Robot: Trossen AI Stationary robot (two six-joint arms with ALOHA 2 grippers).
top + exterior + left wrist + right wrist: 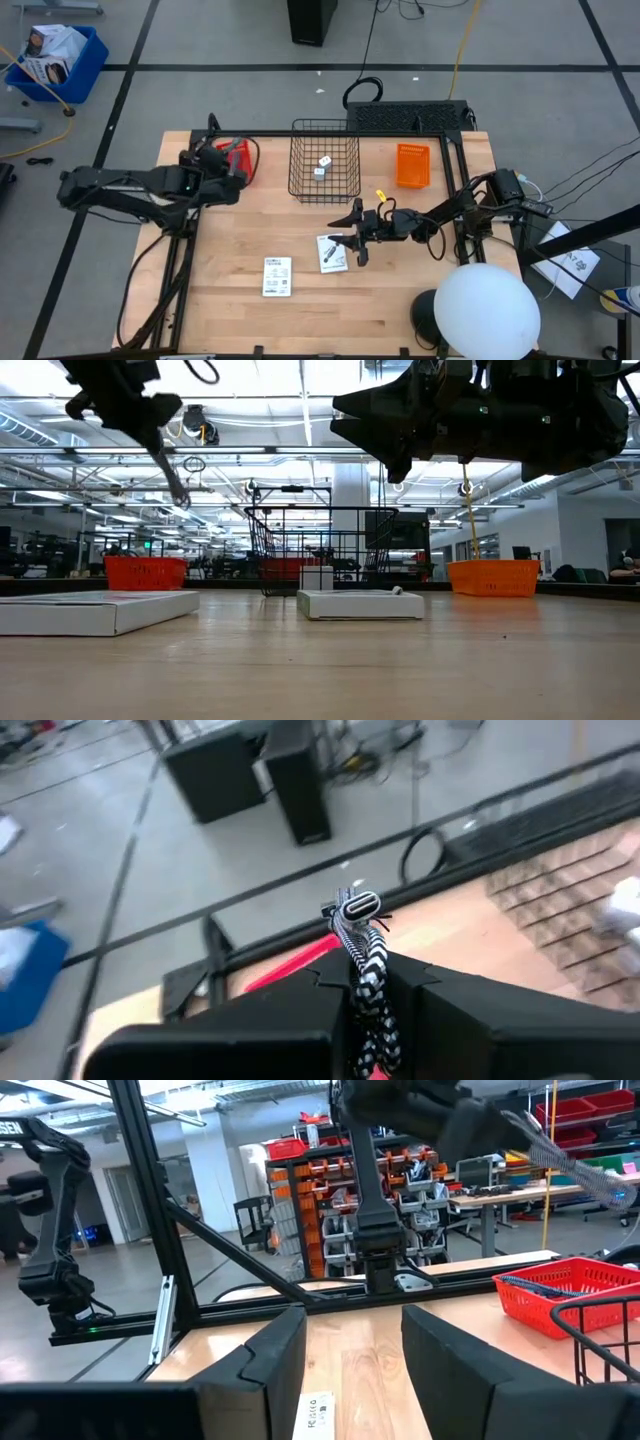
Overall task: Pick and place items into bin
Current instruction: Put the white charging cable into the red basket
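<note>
The right claw (400, 445) hangs high above the tabletop (320, 660), a dark bulk across the upper right. Almost straight below it lies a flat white packet (360, 603); behind that packet stands the wire basket (300, 550). Another white packet (95, 610) lies well off to its left. An orange bin (492, 576) sits far back, below and right of the claw. The left claw (160, 420) hangs high at upper left, holding a thin striped cable (172, 475) over a red tray (145, 572).
</note>
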